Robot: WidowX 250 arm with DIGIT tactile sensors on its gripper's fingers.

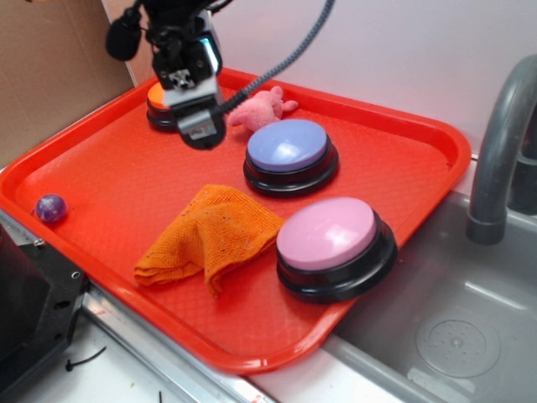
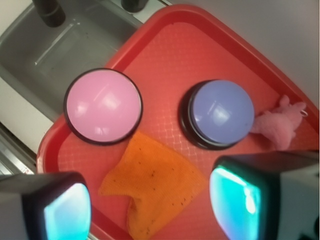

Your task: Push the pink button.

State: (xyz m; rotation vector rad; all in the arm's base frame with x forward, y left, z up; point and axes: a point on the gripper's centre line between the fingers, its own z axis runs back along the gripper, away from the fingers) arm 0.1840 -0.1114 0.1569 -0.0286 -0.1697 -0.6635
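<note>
The pink button (image 1: 327,233) (image 2: 102,106), a pale pink dome on a black base, sits at the red tray's (image 1: 101,168) front right corner, close to the sink. My gripper (image 1: 200,130) (image 2: 150,210) hangs well above the tray's back left part, apart from the button. Its jaws are open wide with nothing between them. In the wrist view, both fingertips (image 2: 65,212) frame the bottom edge. The orange cloth shows far below between them.
A periwinkle-blue button (image 1: 288,144) (image 2: 222,111) stands behind the pink one. A pink plush toy (image 1: 262,107), an orange button (image 1: 158,102), a crumpled orange cloth (image 1: 210,239) and a purple ball (image 1: 50,207) share the tray. A sink (image 1: 453,336) and grey faucet (image 1: 503,143) lie right.
</note>
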